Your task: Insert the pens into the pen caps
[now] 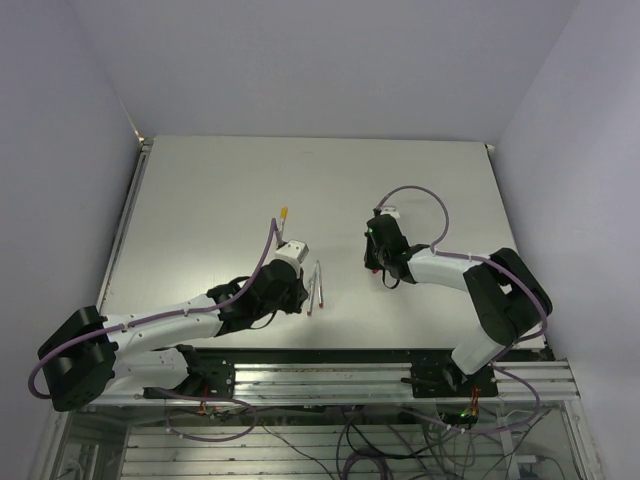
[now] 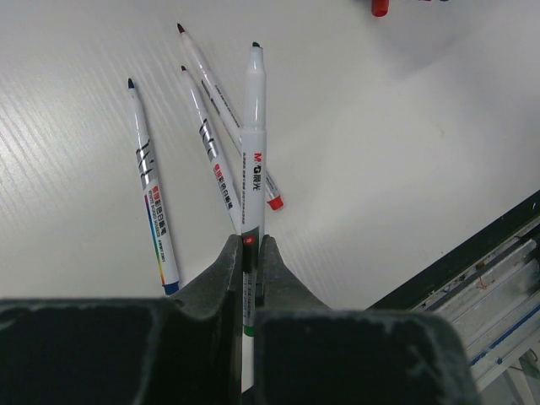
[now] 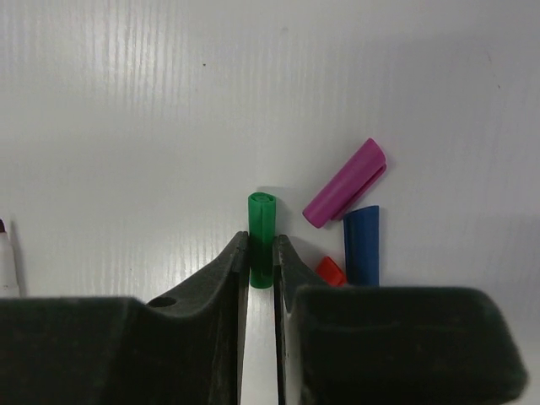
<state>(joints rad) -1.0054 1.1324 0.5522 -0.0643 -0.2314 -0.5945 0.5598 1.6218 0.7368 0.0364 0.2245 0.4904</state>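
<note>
My left gripper (image 2: 251, 246) is shut on a white pen (image 2: 253, 143) with a dark green tip, which points up and away from the fingers above the table. Three more uncapped pens lie to its left: one with a blue end (image 2: 153, 196) and two side by side (image 2: 205, 139). My right gripper (image 3: 261, 251) is down at the table with a green cap (image 3: 261, 224) between its fingers, both pads touching it. Right of it lie a purple cap (image 3: 346, 183), a blue cap (image 3: 362, 245) and a red cap (image 3: 331, 271), partly hidden by a finger.
In the top view a pen with a yellow cap (image 1: 283, 214) lies farther back, beyond the left arm. A pen tip (image 3: 5, 257) shows at the left edge of the right wrist view. The table's near edge and metal rail (image 2: 498, 253) run right of the held pen.
</note>
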